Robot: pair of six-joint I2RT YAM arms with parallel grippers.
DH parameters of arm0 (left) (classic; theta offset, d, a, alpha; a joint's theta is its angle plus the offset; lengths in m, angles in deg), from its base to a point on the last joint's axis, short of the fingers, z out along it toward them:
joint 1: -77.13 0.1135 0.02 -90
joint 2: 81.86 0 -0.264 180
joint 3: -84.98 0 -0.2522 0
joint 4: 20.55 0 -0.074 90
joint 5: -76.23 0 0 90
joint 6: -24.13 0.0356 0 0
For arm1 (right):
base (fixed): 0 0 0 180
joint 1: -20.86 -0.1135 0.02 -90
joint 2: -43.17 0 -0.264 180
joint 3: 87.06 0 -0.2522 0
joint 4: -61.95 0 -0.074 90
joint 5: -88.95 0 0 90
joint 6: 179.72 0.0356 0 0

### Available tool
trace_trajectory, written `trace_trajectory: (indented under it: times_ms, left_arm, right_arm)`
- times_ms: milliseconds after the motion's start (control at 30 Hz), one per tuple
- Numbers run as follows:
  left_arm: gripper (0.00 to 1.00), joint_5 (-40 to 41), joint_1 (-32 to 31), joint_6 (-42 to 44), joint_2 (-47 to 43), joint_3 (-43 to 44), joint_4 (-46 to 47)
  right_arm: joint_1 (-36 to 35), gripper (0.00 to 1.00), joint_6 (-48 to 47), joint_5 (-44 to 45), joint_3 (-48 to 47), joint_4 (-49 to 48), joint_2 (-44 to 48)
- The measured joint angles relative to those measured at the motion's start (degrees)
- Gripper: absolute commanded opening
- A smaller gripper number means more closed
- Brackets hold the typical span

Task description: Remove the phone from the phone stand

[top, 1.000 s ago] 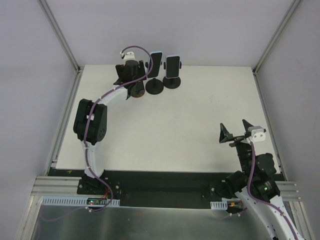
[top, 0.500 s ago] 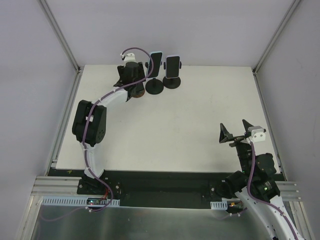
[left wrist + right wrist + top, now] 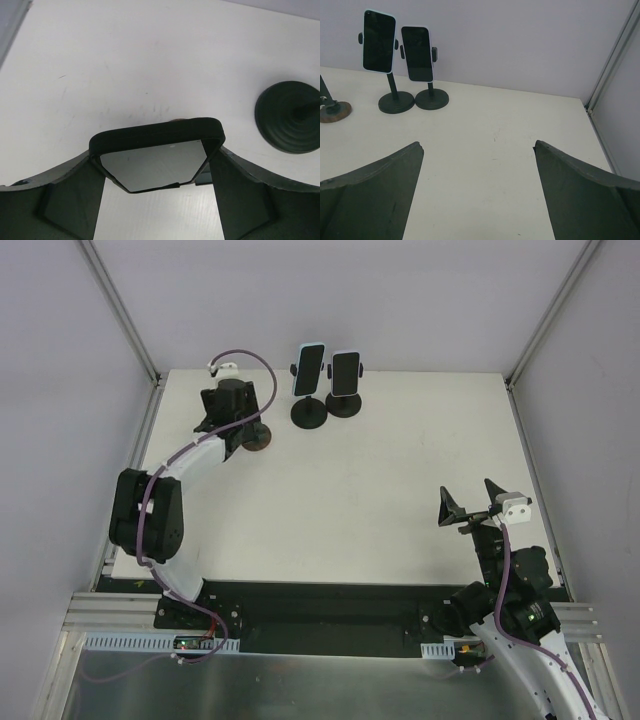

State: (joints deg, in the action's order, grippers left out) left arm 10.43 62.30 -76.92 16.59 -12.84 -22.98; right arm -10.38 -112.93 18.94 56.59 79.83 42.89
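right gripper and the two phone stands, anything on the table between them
Nothing. From the right gripper to the left stand and the right stand, the table is bare; the top and right wrist views both show it.

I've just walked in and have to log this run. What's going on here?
The left pincer is closed on a black-cased phone at the far left of the table, right by a brown-based stand. I can't tell whether the phone is fully free of that stand. At the back, a higher phone and a lower phone sit upright in black stands. The right pincer hangs open near its base, holding nothing.
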Motion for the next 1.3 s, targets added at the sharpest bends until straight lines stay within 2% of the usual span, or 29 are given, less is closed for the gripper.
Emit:
trace_trajectory:
  times_ms: [233, 533, 833, 1000, 1133, 1300]
  left_arm:
    - [0.3, 0.2, 3.8, 1.9, -8.1, -6.2, -4.8]
    - [0.3, -1.4, 4.0, 2.5, -10.4, -7.2, -9.5]
    - [0.19, -7.3, 4.0, -1.6, -17.6, -5.8, -18.4]
    - [0.19, -12.9, 2.1, -6.3, -23.7, -4.5, -25.2]
    - [0.15, -18.3, 0.8, -12.0, -28.0, -4.5, -30.0]
    - [0.13, -25.6, 0.5, -20.6, -34.6, -7.1, -33.1]
  right_arm:
    - [0.0, 0.96, 0.0, -0.7, 0.0, 0.0, 0.0]
    - [0.0, 0.96, 0.0, -1.3, 0.0, 0.0, 0.0]
    - [0.0, 0.96, 0.4, -2.7, 0.0, 0.1, 0.0]
    - [0.0, 0.96, 3.0, -7.1, -2.0, 2.6, 0.0]
    - [0.0, 0.96, 7.2, -12.8, -6.9, 5.4, -1.3]
    - [-0.1, 0.96, 13.9, -25.1, -11.5, 5.9, -12.4]
